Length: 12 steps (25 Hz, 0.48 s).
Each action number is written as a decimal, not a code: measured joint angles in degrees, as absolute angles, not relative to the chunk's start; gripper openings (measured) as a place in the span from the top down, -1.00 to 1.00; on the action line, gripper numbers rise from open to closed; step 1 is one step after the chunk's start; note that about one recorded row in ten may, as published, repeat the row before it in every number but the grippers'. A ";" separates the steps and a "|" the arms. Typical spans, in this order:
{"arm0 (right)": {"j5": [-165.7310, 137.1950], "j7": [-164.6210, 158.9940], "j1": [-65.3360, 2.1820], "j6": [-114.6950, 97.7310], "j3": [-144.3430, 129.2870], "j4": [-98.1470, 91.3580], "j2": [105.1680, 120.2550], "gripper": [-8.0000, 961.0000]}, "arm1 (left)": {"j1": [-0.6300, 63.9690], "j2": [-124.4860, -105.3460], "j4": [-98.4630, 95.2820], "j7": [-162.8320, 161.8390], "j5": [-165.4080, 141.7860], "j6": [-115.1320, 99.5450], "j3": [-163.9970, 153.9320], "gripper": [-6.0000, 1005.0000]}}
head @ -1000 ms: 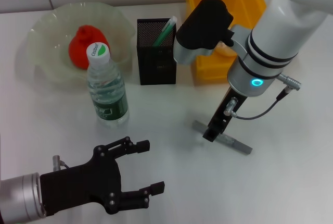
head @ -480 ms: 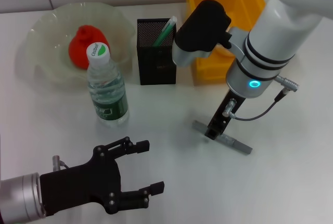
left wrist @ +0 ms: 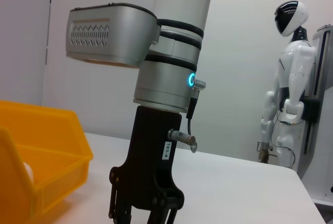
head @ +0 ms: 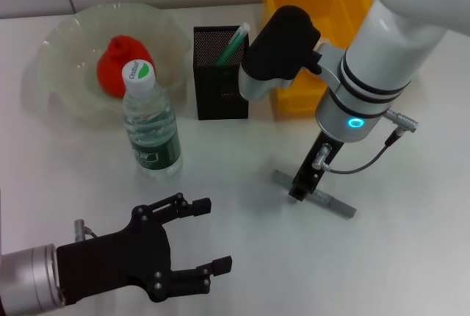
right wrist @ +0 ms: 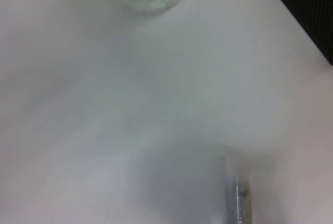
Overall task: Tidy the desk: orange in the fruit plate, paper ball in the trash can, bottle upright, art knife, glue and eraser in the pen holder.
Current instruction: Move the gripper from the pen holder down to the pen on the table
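Head view is showing me the right hand (head: 299, 192) hanging straight down over the art knife (head: 314, 193), a slim grey bar lying flat on the white desk (head: 411, 257). The knife's long axis is running diagonally, from near the middle of the desk toward the robot's right and closer to its body, and the hand is sitting over the half nearer the middle. From here I cannot tell whether its fingers are parted or already touching the bar. The right arm is clearly the nearer one; the left hand (head: 192, 246) is resting low at the near edge with its fingers spread, holding nothing.

The pen holder (head: 220, 73) is standing well apart, beyond the knife and toward the left, with a green item already poking out. I am judging the lift will need to clear its rim.

In the left wrist view, a white humanoid figure (left wrist: 289, 83) is standing against the plain wall.
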<state>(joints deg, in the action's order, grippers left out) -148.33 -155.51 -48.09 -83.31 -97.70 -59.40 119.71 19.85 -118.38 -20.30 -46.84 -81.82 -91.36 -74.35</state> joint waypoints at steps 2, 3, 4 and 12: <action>-148.33 -155.66 -48.09 -83.31 -98.15 -59.40 119.71 0.09 | 19.84 -118.39 -20.30 -46.85 -81.82 -91.37 -74.35 -0.69; -148.33 -155.66 -48.08 -83.31 -98.15 -59.41 119.71 0.09 | 19.84 -118.39 -20.31 -46.85 -81.82 -91.38 -74.35 -0.69; -148.33 -155.66 -48.08 -83.31 -98.16 -59.40 119.71 0.09 | 19.86 -118.39 -20.31 -46.85 -81.82 -91.41 -74.36 -0.69; -148.36 -155.66 -48.08 -83.25 -98.44 -59.41 119.71 0.09 | 19.88 -118.39 -20.30 -46.97 -81.82 -91.47 -74.35 -0.69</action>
